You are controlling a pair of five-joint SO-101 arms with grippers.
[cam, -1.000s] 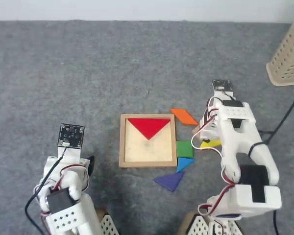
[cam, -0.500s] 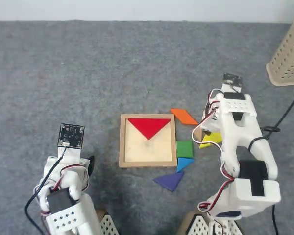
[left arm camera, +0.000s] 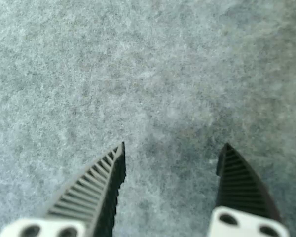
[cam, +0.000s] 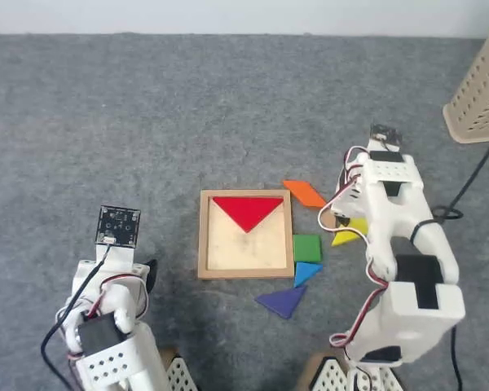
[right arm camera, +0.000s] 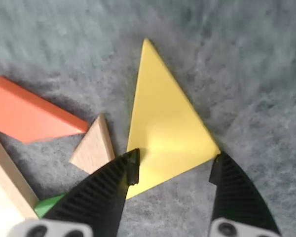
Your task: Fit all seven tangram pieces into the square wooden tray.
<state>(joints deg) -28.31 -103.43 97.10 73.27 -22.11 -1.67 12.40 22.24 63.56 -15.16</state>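
— Where do the pieces lie?

— The square wooden tray [cam: 204,236] sits on the grey carpet [cam: 147,122] between my two arms. Only the red triangle [cam: 247,210] is in it, with its long side along the far rim and its point toward the middle. The rest lie outside, off the tray's right side. The orange parallelogram [cam: 306,193] is by the far corner and the green square [cam: 307,247] is just beside the rim. The blue triangle [cam: 306,271] is just beside the square, and the purple triangle [cam: 284,301] lies closer to my bases.

— And your grippers?

— My right gripper [right arm camera: 175,160] is spread wide, low over the yellow triangle [right arm camera: 165,128], with a fingertip at each end of its broad edge. It grips nothing. A small bare-wood triangle [right arm camera: 94,148] lies just beside the yellow one. My left gripper [left arm camera: 174,146] is wide open too, holding nothing, over bare carpet.
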